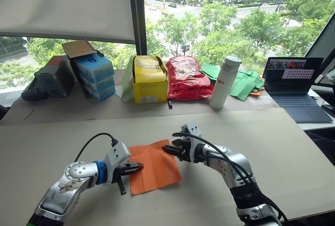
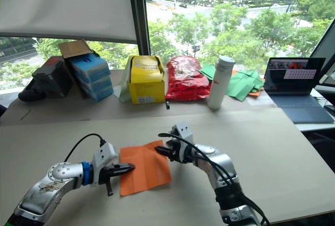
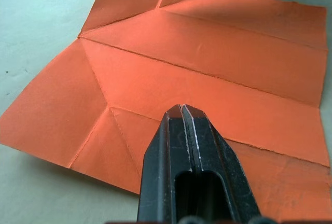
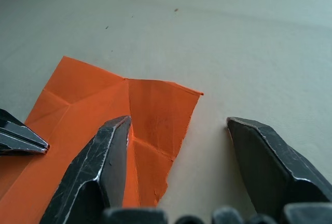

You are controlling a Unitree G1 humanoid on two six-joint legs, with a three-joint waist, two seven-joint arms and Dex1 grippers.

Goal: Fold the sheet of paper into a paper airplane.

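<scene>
- Lying flat on the tan table (image 1: pixel 293 147), w/ crease lines showing: the sheet of paper (image 1: pixel 154 167), unfolded, squarish, sitting btwn the two grippers.
- Left gripper (image 1: pixel 137 167) is resting at the sheet's left edge; fingers pressed together, tips over the orange surface per left wrist view, nothing visibly pinched btwn them.
- Right gripper (image 1: pixel 168 149) is sitting at the sheet's far right corner, fingers spread wide: one finger (image 4: pixel 104 167) is lying over the paper, the other is over bare table just beside the paper's edge.
- Corner near the right gripper is looking slightly raised/curled off the table; can't tell if the finger is actually touching it.
- Along the window ledge, well apart from the sheet, are standing: blue boxes (image 1: pixel 94 75), yellow box (image 1: pixel 148 79), red bag (image 1: pixel 187 78), white bottle (image 1: pixel 225 82), all in a row.
- Green paper pieces (image 1: pixel 242 83) are piling up behind the bottle.
- Laptop (image 1: pixel 294 87) is sitting open at the far right, screen lit.
</scene>
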